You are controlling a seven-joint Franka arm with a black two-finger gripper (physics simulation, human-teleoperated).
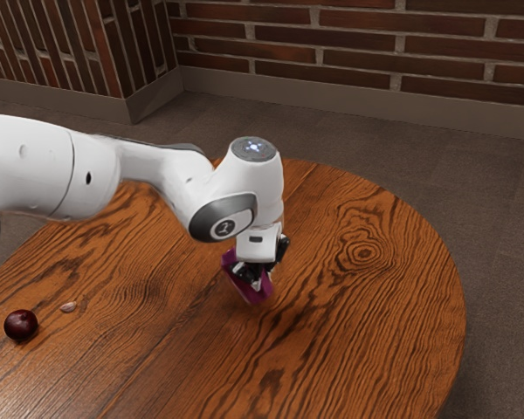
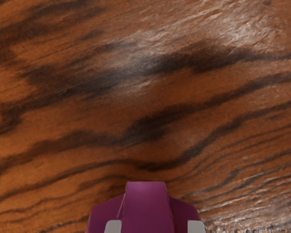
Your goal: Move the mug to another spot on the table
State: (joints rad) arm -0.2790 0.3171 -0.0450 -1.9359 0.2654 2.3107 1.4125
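**Franka gripper (image 1: 258, 278) clamped on a magenta mug (image 1: 251, 293) above a round wooden table (image 1: 367, 288)**

The black two-finger hand pinches the one mug from two sides. In the wrist view, its pale finger pads (image 2: 113, 226) sit either side of the glossy purple-magenta body (image 2: 145, 206), which has a raised band running down its middle. The mug hangs directly beneath the hand and is tilted rather than upright. Its long axis slants, with the lower end past the fingertips and close to the dark-grained tabletop; whether it touches the wood cannot be told, nor which end is the mouth. Two other things lie on the table, both well away from the hand, back along the arm's side: one dark red ball (image 1: 21, 325) and, near it, one small pale nut-shaped piece (image 1: 68, 306).
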